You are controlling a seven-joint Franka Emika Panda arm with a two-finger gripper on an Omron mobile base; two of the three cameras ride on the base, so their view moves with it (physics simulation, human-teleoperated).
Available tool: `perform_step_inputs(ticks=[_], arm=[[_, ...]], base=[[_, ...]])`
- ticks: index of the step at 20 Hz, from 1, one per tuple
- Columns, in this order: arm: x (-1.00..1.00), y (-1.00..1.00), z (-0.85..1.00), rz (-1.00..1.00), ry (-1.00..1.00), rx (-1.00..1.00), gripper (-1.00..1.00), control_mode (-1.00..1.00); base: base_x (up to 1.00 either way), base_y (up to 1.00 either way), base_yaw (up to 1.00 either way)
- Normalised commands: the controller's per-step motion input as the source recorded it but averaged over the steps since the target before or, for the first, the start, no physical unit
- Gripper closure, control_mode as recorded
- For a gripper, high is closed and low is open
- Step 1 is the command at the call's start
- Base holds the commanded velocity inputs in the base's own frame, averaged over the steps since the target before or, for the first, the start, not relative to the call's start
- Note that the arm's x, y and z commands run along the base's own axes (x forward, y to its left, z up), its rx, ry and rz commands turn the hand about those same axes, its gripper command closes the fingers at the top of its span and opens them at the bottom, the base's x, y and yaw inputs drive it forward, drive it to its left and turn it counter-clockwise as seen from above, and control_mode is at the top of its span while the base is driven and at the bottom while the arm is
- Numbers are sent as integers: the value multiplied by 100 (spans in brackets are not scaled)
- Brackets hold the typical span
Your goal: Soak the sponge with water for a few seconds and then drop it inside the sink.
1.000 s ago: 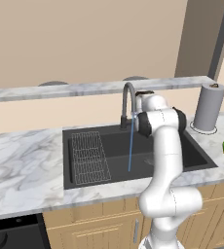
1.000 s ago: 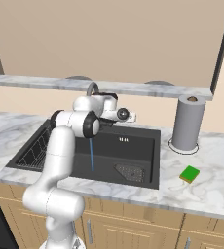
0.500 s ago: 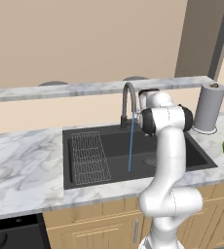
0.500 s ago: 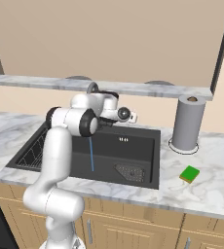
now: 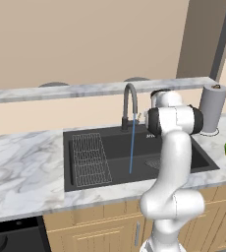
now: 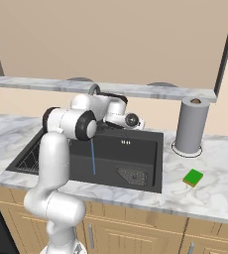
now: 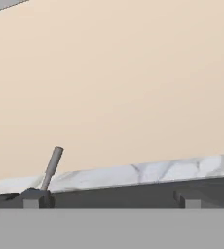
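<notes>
— Where's the sponge (image 6: 192, 177)?

— I see it flat on the marble surface (image 6: 220, 193), just outside the sink (image 6: 148, 181) on the paper towel roll (image 6: 190, 125) side, nothing touching it.

— And the water (image 5: 132, 145)?

— A thin blue stream falls from the faucet (image 5: 128, 104) into the sink.

— Your pincer (image 7: 111, 200)?

— Spread wide and empty, I'd say, its fingertips (image 7: 32, 200) low against the sink's back rim, facing the wall.

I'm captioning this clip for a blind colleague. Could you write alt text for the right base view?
A white robot arm bends over a dark sink where a thin blue stream of water runs. A green sponge lies on the marble counter right of the sink, near a paper towel roll.
</notes>
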Motion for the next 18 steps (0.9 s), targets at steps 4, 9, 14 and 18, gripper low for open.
perform_step_inputs(ticks=[4, 9, 14, 18], arm=[[-40, -18, 20, -1, 0, 0, -100, -100], [-48, -10, 29, -1, 2, 0, -100, -100], [-55, -3, 37, -1, 8, 0, -100, -100], [-53, 0, 40, -1, 10, 0, -100, -100]], base=[[0, 0, 0], [0, 0, 0], [0, 0, 0], [0, 0, 0]])
